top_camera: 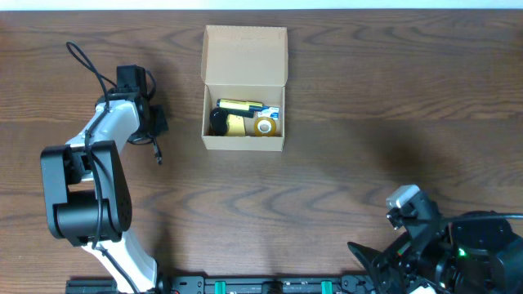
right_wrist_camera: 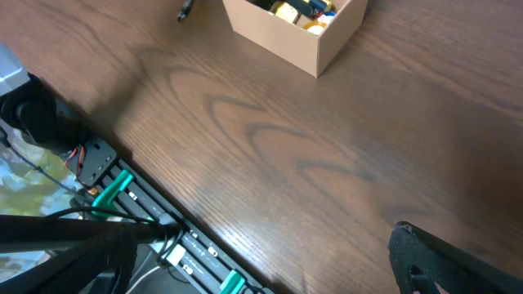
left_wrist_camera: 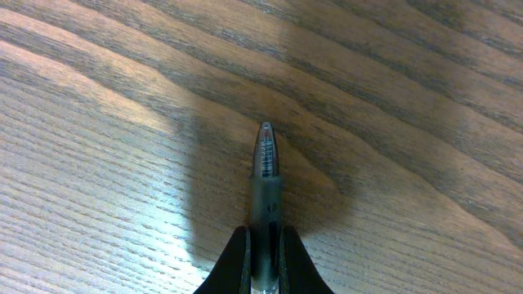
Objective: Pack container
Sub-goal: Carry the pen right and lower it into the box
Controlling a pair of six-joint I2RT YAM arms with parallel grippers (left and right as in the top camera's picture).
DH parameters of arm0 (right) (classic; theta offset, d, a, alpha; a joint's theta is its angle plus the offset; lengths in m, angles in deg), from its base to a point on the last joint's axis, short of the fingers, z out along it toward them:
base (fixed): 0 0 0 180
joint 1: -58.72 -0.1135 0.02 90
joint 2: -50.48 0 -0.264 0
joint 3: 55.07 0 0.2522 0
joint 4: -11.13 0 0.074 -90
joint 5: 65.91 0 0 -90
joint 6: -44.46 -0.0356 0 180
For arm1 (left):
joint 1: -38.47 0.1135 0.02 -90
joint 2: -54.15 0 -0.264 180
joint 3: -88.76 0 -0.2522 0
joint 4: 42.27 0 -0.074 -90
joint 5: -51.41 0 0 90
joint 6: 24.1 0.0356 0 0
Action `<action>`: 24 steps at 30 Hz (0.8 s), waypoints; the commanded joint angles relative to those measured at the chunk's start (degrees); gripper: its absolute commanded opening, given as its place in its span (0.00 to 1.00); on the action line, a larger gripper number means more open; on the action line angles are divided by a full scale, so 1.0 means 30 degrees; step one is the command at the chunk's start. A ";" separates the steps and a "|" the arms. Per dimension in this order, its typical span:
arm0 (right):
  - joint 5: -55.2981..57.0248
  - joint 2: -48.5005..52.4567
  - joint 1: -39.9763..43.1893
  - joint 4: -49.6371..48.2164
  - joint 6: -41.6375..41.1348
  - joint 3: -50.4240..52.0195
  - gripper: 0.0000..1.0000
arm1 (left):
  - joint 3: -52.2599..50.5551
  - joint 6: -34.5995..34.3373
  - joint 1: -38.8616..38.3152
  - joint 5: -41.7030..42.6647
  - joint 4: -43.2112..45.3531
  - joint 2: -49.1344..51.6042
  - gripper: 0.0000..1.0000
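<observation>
The container, a tan cardboard box, stands at the back middle with its flap lid open toward the far side. Inside lie yellow items, a black item and a roll of tape. It also shows in the right wrist view. My left gripper is left of the box, shut on a dark pen held low over the table. The left wrist view shows the jaws clamped on the pen. My right gripper is open and empty at the front right.
The black rail with green clips runs along the table's front edge. Cables trail behind the left arm. Both right fingers show in the right wrist view.
</observation>
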 commanded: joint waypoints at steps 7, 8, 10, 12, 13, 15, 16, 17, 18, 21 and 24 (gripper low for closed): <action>-0.0146 0.0007 -0.0007 0.0007 -0.0117 -0.0015 0.99 | 0.3694 0.0721 -0.0109 0.0379 -0.2521 -0.1231 0.06; -0.0146 0.0007 -0.0007 0.0007 -0.0117 -0.0015 0.99 | 0.4255 0.1348 -0.0306 0.0386 -0.2922 -0.1515 0.06; -0.0146 0.0007 -0.0007 0.0007 -0.0117 -0.0015 0.99 | 0.5391 0.3024 -0.1020 0.0452 -0.3395 -0.2127 0.06; -0.0146 0.0007 -0.0007 0.0007 -0.0117 -0.0015 0.99 | 0.6382 0.4867 -0.1982 0.0452 -0.3512 -0.2594 0.06; -0.0146 0.0007 -0.0007 0.0007 -0.0117 -0.0015 0.99 | 0.6885 0.5960 -0.2594 0.0452 -0.3497 -0.2805 0.05; -0.0146 0.0007 -0.0007 0.0007 -0.0117 -0.0015 0.99 | 0.7774 0.8189 -0.3810 0.0488 -0.3483 -0.3060 0.05; -0.0146 0.0007 -0.0007 0.0007 -0.0117 -0.0015 0.99 | 0.8160 0.9296 -0.4401 0.0597 -0.3483 -0.3089 0.06; -0.0146 0.0007 -0.0007 0.0007 -0.0117 -0.0015 0.99 | 0.8495 1.0484 -0.4954 0.0874 -0.3483 -0.3104 0.06; -0.0146 0.0007 -0.0007 0.0007 -0.0117 -0.0015 0.99 | 0.8714 1.1708 -0.5479 0.1231 -0.3424 -0.3104 0.05; -0.0146 0.0007 -0.0007 0.0007 -0.0117 -0.0015 0.99 | 0.8794 1.6123 -0.6900 0.2412 -0.3417 -0.3038 0.06; -0.0146 0.0007 -0.0007 0.0007 -0.0117 -0.0015 0.99 | 0.8786 1.8302 -0.7664 0.2980 -0.3636 -0.2703 0.05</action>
